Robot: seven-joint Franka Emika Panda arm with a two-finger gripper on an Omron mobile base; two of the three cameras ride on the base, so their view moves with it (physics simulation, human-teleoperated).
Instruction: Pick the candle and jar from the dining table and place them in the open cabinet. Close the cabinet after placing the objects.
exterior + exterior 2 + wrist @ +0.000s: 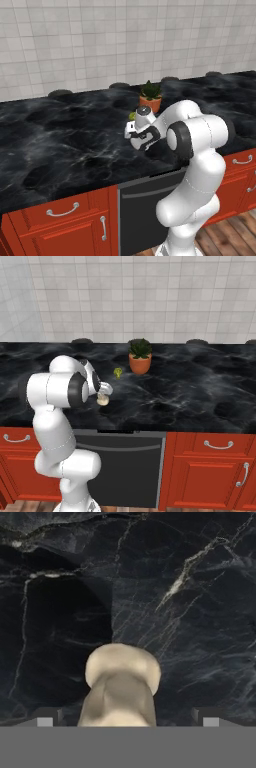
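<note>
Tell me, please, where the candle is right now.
The candle stands on the dining table near its front edge, between the open gripper's fingertips, forward-left of the broccoli in the right base view.

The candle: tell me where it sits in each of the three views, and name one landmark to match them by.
Left base view: it is hidden behind the arm.
Right base view: candle left of centre on the dining table, just right of the arm.
Hand view: candle at bottom centre, between the open tool's tips.
Shared landmark: the potted plant in both base views.
</note>
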